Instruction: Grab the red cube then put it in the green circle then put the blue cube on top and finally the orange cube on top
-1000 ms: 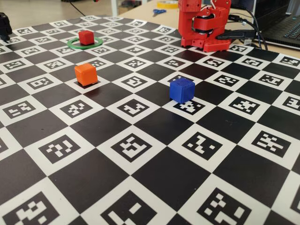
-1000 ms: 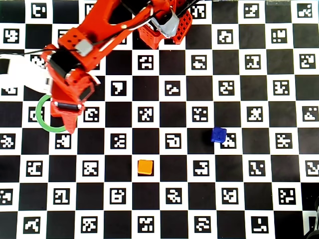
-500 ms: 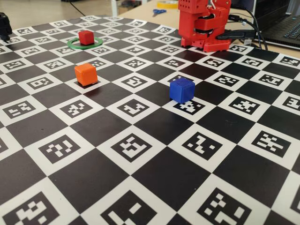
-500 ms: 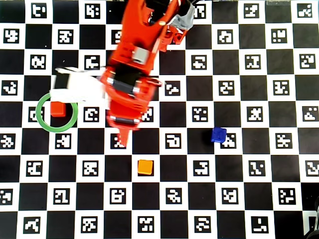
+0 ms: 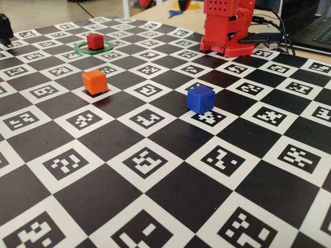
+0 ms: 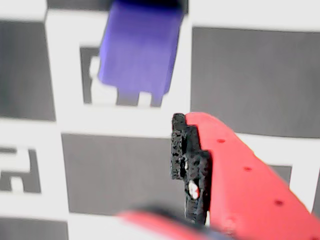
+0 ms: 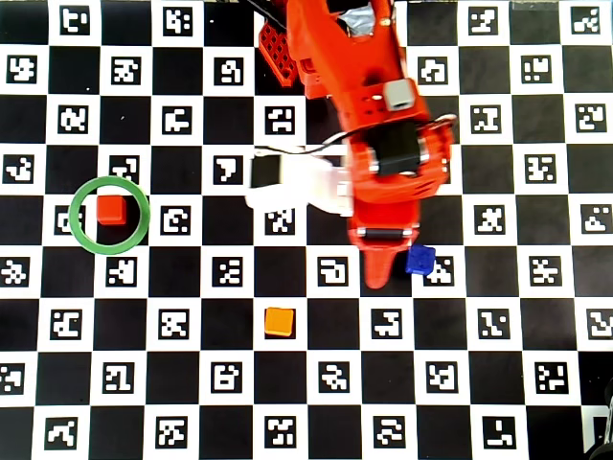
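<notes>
The red cube (image 5: 95, 41) sits inside the green circle (image 5: 78, 49) at the far left of the board; both also show in the overhead view, the cube (image 7: 112, 210) in the ring (image 7: 79, 235). The orange cube (image 5: 94, 81) and the blue cube (image 5: 200, 99) stand apart on the board. In the overhead view my gripper (image 7: 378, 273) hangs just left of the blue cube (image 7: 420, 260). In the wrist view the blue cube (image 6: 140, 50) lies ahead of my gripper (image 6: 150, 170), beyond the black-padded finger (image 6: 182, 150). The jaws stand apart with nothing between them.
The red arm base (image 5: 227, 28) stands at the board's far edge, with cables and a laptop (image 5: 310, 26) behind it. The orange cube (image 7: 279, 321) lies below and left of the gripper in the overhead view. The checkerboard mat (image 5: 155, 206) covers the table.
</notes>
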Robot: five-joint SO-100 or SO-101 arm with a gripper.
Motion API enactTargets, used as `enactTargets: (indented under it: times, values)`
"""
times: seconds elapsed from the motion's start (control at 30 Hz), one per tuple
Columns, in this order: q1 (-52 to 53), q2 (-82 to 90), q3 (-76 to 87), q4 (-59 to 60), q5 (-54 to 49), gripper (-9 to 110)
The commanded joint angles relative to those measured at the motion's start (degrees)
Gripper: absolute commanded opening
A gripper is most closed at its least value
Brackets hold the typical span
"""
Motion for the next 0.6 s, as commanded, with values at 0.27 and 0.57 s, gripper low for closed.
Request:
enactTargets:
  times: [0.27,0.57]
  values:
    - [-8.79,-8.79,-3.78,-4.66,6.15,44]
    - [-8.88,-13.97,-3.87,-8.61,11.6,45]
